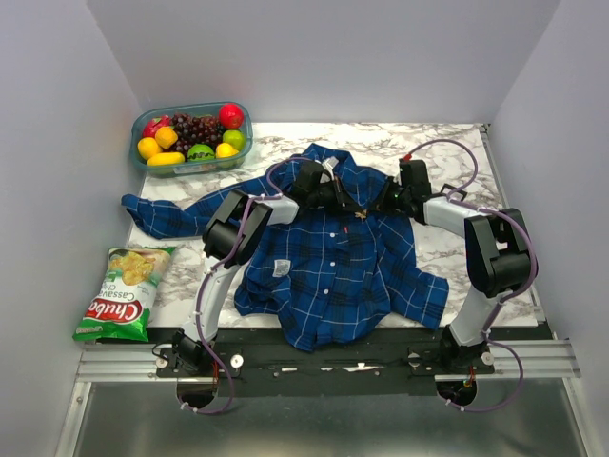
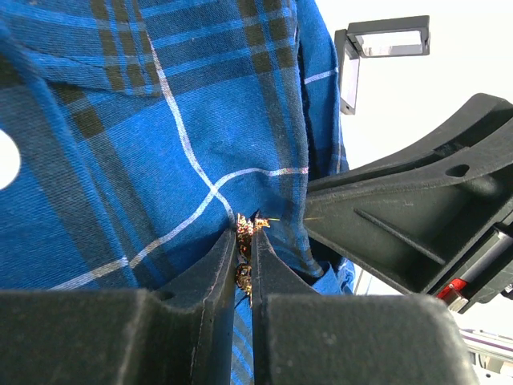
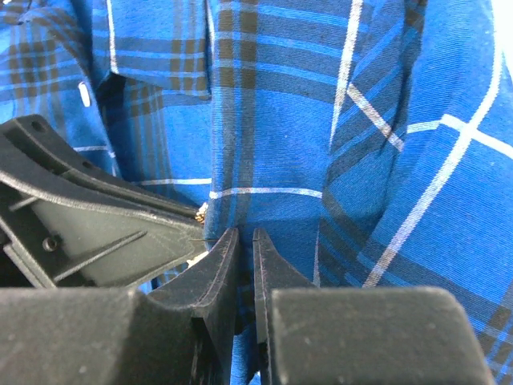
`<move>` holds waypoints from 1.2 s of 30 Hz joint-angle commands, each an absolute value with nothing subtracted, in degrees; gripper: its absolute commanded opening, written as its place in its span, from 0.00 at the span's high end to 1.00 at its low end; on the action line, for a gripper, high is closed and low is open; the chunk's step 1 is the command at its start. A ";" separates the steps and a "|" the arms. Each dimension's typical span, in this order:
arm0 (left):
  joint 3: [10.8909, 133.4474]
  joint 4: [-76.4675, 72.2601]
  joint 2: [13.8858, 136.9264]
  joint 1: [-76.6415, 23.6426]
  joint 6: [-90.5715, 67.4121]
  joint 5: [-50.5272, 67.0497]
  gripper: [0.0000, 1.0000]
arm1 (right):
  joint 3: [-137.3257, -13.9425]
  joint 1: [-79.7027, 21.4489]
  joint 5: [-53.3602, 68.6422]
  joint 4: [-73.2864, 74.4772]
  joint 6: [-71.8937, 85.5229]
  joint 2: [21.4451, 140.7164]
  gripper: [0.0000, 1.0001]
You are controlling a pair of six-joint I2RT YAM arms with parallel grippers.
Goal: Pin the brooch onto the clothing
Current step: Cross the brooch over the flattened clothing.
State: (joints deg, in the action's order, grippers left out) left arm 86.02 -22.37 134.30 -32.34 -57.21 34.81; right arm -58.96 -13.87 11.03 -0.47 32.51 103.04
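The blue plaid shirt [image 1: 328, 262] lies spread on the marble table, collar at the far side. My left gripper [image 1: 352, 204] is over the shirt's upper chest, shut on the brooch [image 2: 245, 230], a small gold and red piece pinched between its tips against the cloth [image 2: 160, 120]. My right gripper [image 1: 379, 202] faces it from the right, slightly open at a raised fold of the shirt [image 3: 280, 120]. In the right wrist view the fingertips [image 3: 228, 249] stand slightly apart at the fold, and the brooch's tip [image 3: 200, 212] shows beside the left gripper's finger [image 3: 96, 233]. The brooch shows as a gold speck [image 1: 360, 215] in the top view.
A clear tub of fruit [image 1: 190, 138] stands at the far left. A green chips bag [image 1: 124, 290] lies at the near left. One sleeve [image 1: 157, 214] stretches left towards the wall. A black rectangular frame [image 2: 385, 48] shows beyond the shirt in the left wrist view.
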 commanded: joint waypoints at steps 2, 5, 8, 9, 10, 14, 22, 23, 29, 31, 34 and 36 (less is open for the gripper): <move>86.40 -22.32 135.26 -31.82 -56.16 36.65 1.00 | -57.57 -14.06 14.41 -4.39 32.25 103.18 0.80; 86.13 -22.24 135.35 -31.73 -55.73 36.74 1.00 | -57.39 -14.33 15.03 -5.36 32.43 103.36 0.80; 85.70 -22.59 135.44 -31.64 -55.55 36.74 1.00 | -57.74 -14.41 15.55 -5.36 32.34 103.88 0.80; 85.61 -22.94 135.53 -31.55 -55.37 36.74 1.00 | -57.83 -14.59 15.64 -5.36 32.43 104.32 0.80; 85.43 -23.03 135.44 -31.55 -55.37 36.74 1.00 | -57.83 -14.59 15.91 -5.45 32.43 104.41 0.80; 84.90 -23.38 135.61 -31.20 -55.28 36.56 1.00 | -57.57 -15.12 16.08 -5.98 32.78 105.29 0.80; 84.03 -24.34 135.97 -30.94 -54.93 36.65 1.00 | -57.30 -15.82 16.35 -6.94 33.40 107.66 0.81; 83.94 -24.43 135.97 -30.85 -54.93 36.56 1.00 | -57.22 -15.91 16.35 -7.12 33.57 108.01 0.81; 83.32 -25.40 136.14 -30.76 -54.76 36.83 1.00 | -57.57 -16.17 15.65 -7.21 34.01 109.77 0.82; 83.15 -25.49 136.06 -30.67 -54.58 36.74 1.00 | -57.48 -16.17 15.82 -7.38 34.10 110.21 0.82; 82.62 -25.84 136.05 -30.59 -54.75 36.56 1.00 | -57.74 -16.43 15.29 -7.03 33.93 110.30 0.82; 82.09 -26.36 135.88 -30.41 -55.19 36.56 0.96 | -58.01 -16.52 14.68 -6.59 33.84 110.39 0.82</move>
State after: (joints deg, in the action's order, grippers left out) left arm 83.77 -24.77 135.04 -30.59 -55.75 35.57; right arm -58.11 -15.51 15.35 -7.70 33.98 108.07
